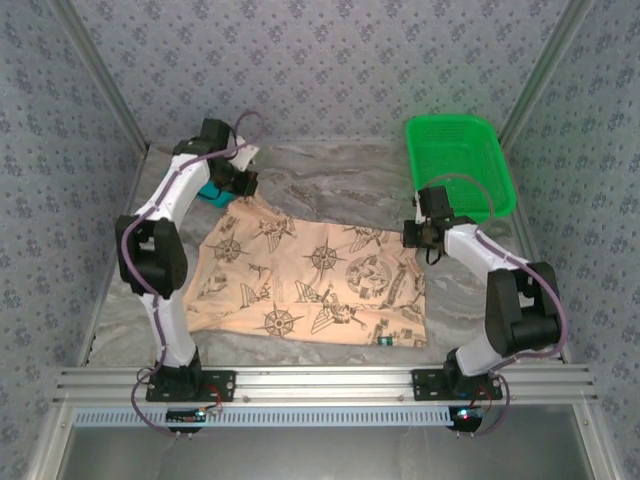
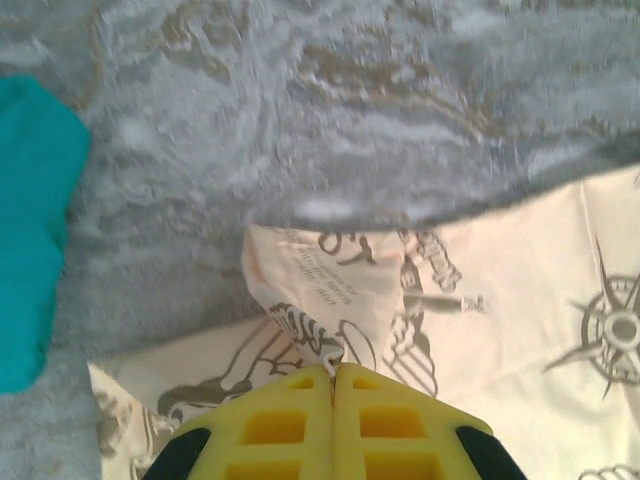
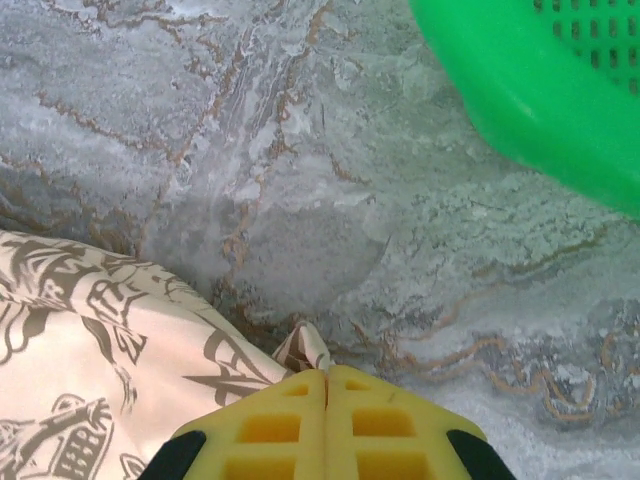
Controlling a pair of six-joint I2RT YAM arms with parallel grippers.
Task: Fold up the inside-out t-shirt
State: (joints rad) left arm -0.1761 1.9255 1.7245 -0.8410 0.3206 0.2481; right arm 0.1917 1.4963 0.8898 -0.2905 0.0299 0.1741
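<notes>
The inside-out t-shirt (image 1: pixel 310 285), peach-beige with dark compass and nautical prints, lies spread across the middle of the table. A small dark label (image 1: pixel 387 342) shows near its front right corner. My left gripper (image 1: pixel 246 186) is at the shirt's back left corner, its yellow jaws pressed together on a pinch of printed cloth (image 2: pixel 318 335). My right gripper (image 1: pixel 411 238) is at the back right corner, jaws likewise pressed together with a small tip of shirt edge (image 3: pixel 305 350) sticking out between them.
A green plastic basket (image 1: pixel 460 165) stands at the back right, its rim (image 3: pixel 540 110) close beyond my right gripper. A teal folded cloth (image 1: pixel 213 192) lies at the back left by my left gripper. Patterned walls enclose the grey marbled table (image 1: pixel 340 185).
</notes>
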